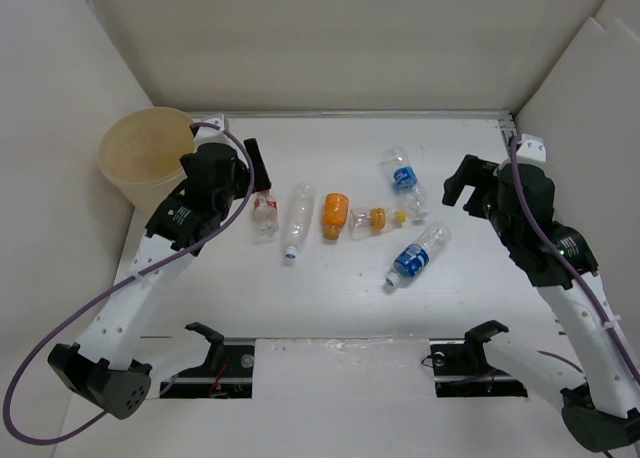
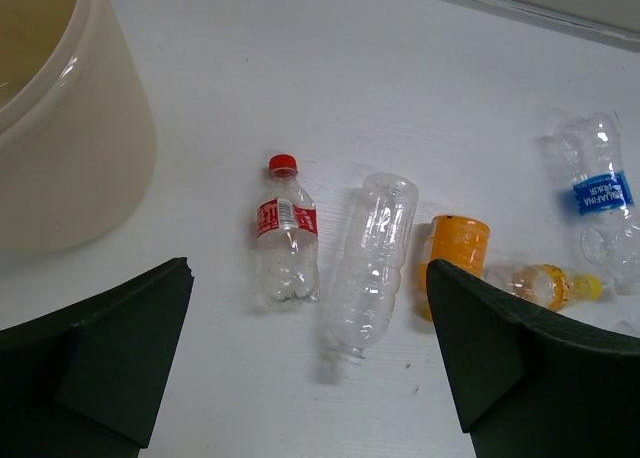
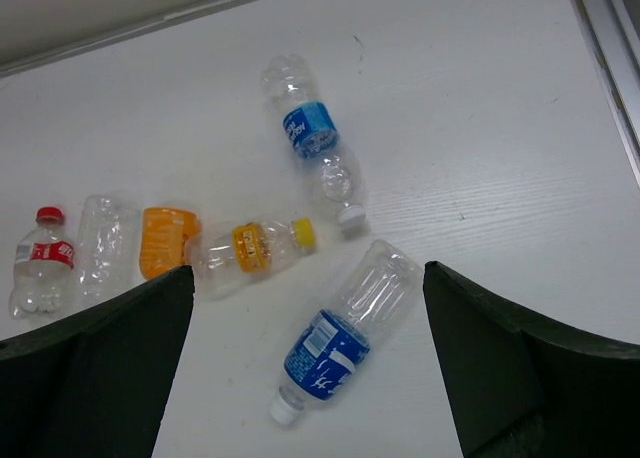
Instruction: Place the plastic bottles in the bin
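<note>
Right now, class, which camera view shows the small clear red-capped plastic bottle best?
The left wrist view: the small clear red-capped plastic bottle lies large and central, cap and label plain. The top external view shows it tiny and partly hidden by the left gripper. The right wrist view shows it small at the left edge.

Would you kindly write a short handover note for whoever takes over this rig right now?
Grippers: left gripper has its jaws open and empty, next to the bin. The right gripper has its jaws open and empty, at the right.
Things: all six bottles lie on the table. In a row are the red-capped bottle, clear bottle, orange bottle and yellow-capped bottle. The far blue-labelled bottle and near blue-labelled bottle lie further right.
Done: nothing; no bottle shows in the bin.
Left: all six bottles.
</note>
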Motion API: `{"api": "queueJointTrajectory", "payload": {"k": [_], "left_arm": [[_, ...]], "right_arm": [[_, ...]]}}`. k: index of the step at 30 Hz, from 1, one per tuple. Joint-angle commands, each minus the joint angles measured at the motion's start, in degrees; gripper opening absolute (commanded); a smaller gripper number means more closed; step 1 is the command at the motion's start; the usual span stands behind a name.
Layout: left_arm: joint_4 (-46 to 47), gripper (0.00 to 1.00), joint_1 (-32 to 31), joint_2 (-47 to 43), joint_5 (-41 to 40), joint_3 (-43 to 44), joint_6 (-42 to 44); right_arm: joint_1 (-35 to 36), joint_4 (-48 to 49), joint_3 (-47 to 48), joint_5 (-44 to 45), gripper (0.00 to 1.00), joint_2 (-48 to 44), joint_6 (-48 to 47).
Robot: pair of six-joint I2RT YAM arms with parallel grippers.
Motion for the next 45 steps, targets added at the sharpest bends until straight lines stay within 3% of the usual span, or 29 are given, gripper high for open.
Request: {"api": "queueJointTrajectory", "payload": {"k": [1, 4, 7, 13, 19, 29, 33, 36, 38, 41, 43, 44, 45], "left_arm": [[1.8, 1.0, 0.4, -0.8, 1.5, -0.2, -0.4], [2.5, 1.0, 0.4, -0.8, 2.4, -0.7, -0.4], [3.7, 1.0, 3.1, -0.8, 8.5, -1.3, -0.4], [5.8, 1.0, 3.1, 0.5, 12.9, -1.9, 2.2], [5.8, 1.0, 3.1, 2.6, 15.9, -1.9, 2.2], [5.8, 1.0, 3.1, 2.0, 18.3, -3.0, 2.8], [5.1, 1.0, 3.1, 4.3, 18.8, -1.7, 0.0], [3.7, 1.0, 3.1, 7.1, 20.1, 0.5, -3.0], [6.5, 1.0, 3.1, 9.4, 26.7, 1.1, -6.0], [15.5, 1.0, 0.5, 11.7, 33.8, 1.1, -8.4], [22.4, 1.0, 0.5, 13.0, 39.8, 1.7, -9.0], [30.6, 1.0, 0.5, 14.7, 43.2, 1.1, -9.5], [34.5, 1.0, 0.5, 15.7, 48.2, 1.1, -11.6]], "right_arm": [[0.5, 3.0, -0.5, -0.9, 1.0, -0.9, -1.2], [0.5, 7.2, -1.2, -2.6, 1.0, 2.3, -1.9], [-1.7, 9.8, -1.2, -6.6, 1.0, 12.2, -3.2], [-6.8, 14.7, 3.9, -14.7, 1.0, 32.8, -6.9], [-9.1, 12.3, 15.4, -16.2, 0.97, 53.0, -8.8], [-11.7, 11.7, 20.0, -19.3, 0.93, 66.7, -7.5], [-11.7, 11.2, 19.5, -19.3, 0.73, 68.6, -6.8], [-13.0, 11.7, 19.5, -18.7, 0.26, 68.6, -5.5], [-13.5, 12.2, 18.7, -19.6, 0.08, 65.4, -5.5], [-14.1, 14.5, 18.7, -21.5, 0.05, 59.5, -5.0], [-14.1, 18.2, 16.2, -25.5, 0.02, 53.0, -5.0], [-14.1, 19.4, 15.4, -27.6, 0.0, 51.0, -5.0], [-14.1, 20.7, 14.7, -33.1, 0.0, 49.1, -5.0]]}}
